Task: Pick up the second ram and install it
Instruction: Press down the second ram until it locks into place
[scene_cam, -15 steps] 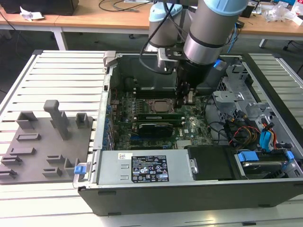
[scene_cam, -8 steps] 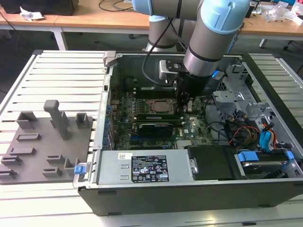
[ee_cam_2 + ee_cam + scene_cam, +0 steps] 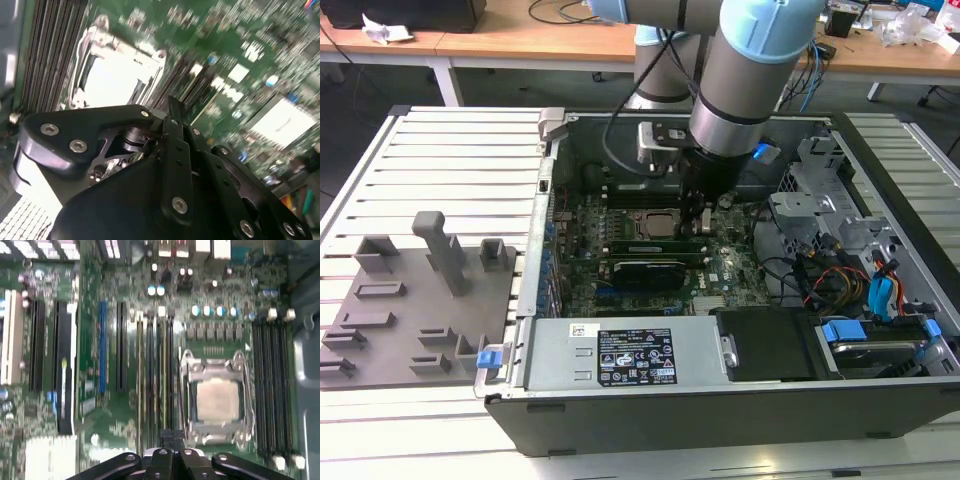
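Exterior view: my arm reaches down into the open computer case, gripper low over the motherboard, just beside the CPU socket on the exterior view's right. A green stick, the second ram, lies along the slots right below the socket, its end by my fingertips; I cannot tell from here if it is seated or touched. Grey fixture tray sits on the slatted table, well apart on the exterior view's left. Power supply at the near case edge.

Second wrist view: black gripper linkage fills the lower part, fingers drawn in close together, narrow, tips pointing at the memory slots next to the CPU socket. Blurred; I cannot tell if anything sits between the tips.

First wrist view: gripper tips pressed near together, right over the row of memory slots beside the CPU socket. Greenish-yellow strips in those slots look like ram, which stick is which I cannot tell. Another bank of black slots on the socket's other side, white clips at the ends.
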Available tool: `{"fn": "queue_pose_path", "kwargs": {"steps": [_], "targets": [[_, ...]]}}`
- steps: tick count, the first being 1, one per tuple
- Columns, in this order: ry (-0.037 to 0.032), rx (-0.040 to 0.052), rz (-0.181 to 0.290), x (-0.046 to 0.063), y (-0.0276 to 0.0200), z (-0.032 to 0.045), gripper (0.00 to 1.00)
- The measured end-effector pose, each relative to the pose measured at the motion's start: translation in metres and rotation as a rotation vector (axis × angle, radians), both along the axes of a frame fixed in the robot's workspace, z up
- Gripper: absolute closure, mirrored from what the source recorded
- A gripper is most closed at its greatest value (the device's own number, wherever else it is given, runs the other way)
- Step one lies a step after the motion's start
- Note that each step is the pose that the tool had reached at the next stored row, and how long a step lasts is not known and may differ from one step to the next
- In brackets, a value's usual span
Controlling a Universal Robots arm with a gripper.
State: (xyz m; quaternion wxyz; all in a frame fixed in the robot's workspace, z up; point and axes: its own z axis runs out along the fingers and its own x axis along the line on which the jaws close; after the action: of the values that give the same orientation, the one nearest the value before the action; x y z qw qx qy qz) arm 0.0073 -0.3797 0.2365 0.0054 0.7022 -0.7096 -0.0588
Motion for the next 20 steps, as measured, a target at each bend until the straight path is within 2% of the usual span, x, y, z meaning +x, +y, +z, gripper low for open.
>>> {"fn": "queue_pose_path", "kwargs": {"steps": [5, 7, 11, 14, 15, 17, 20], "targets": [[-0.0057, 0.0, 0.0, -0.052, 0.0, -0.0004, 0.89], [-0.0087, 0.0003, 0.0, -0.068, 0.0, -0.0022, 0.89], [-0.0083, 0.0003, 0.0, -0.071, 0.0, -0.0087, 0.89], [-0.0088, 0.0012, 0.0, -0.07, 0.0001, -0.0082, 0.89], [-0.0098, 0.0024, 0.0, -0.07, 0.0003, -0.0046, 0.89], [-0.0056, 0.001, 0.0, -0.06, 0.0, -0.0017, 0.89], [0.0055, 0.0006, 0.0, -0.042, 0.0, -0.0013, 0.89]]}}
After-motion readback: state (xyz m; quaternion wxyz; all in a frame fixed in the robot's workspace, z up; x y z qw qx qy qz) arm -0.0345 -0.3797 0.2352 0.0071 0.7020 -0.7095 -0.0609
